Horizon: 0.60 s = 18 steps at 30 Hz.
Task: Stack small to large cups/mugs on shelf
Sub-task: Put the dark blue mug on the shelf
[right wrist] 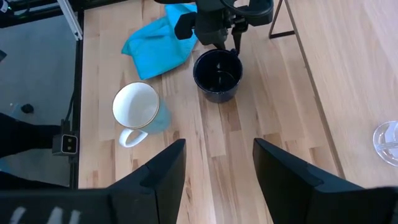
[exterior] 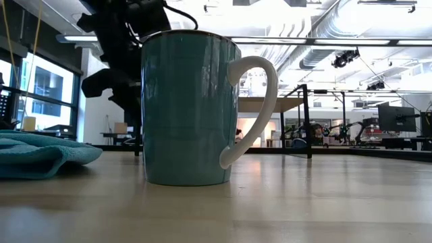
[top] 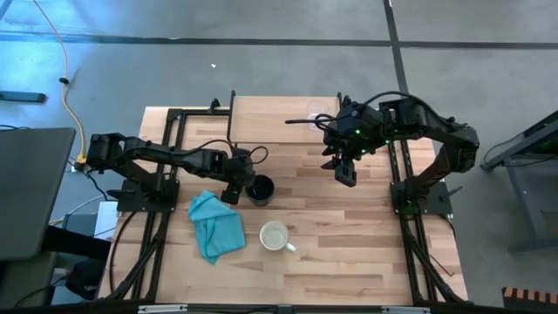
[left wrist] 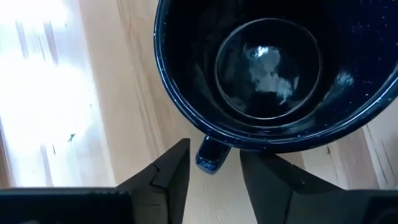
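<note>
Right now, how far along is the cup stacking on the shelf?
Little looks done: only the clear glass cup stands on the shelf, with nothing stacked. In hand: the left gripper sits at the black mug, jaws either side of its handle, not yet shut on it. Left to do: the black mug and the white-lined mug, both on the table near the teal cloth. The right gripper waits open above.

light: bright ceiling strip lamps (exterior: 324, 42) are shining overhead | glare: pale butcher-block wooden tabletop (left wrist: 37, 93) is washing out at nine o'clock | reflections: glossy black mug (left wrist: 267, 68) is glinting | blur: near tabletop is softening
</note>
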Motion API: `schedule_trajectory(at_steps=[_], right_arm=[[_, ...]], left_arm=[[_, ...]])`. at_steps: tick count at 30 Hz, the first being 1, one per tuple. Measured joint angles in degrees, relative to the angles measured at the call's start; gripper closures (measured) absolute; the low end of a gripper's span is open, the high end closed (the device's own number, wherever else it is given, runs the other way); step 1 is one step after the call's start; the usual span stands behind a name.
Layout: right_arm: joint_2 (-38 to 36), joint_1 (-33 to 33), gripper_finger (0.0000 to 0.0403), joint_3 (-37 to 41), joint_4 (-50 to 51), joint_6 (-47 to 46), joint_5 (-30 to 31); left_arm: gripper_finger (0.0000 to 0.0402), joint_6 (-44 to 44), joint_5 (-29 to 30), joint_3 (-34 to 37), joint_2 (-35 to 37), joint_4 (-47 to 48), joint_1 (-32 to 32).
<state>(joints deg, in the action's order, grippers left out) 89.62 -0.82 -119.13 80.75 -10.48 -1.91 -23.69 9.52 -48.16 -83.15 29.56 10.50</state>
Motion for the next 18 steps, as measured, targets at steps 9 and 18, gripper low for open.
schedule_trajectory(at_steps=[9, 18], right_arm=[[0.0, 0.0, 0.0224, 0.0, 0.0, 0.0, 0.0], [0.0, 0.0, 0.0224, 0.0, 0.0, -0.2, 0.0]], left_arm=[[0.0261, 0.2, 0.2, 0.0, 0.0, 0.0, 0.0], [0.0215, 0.5, 0.2, 0.0, -2.6, 0.0, 0.0]])
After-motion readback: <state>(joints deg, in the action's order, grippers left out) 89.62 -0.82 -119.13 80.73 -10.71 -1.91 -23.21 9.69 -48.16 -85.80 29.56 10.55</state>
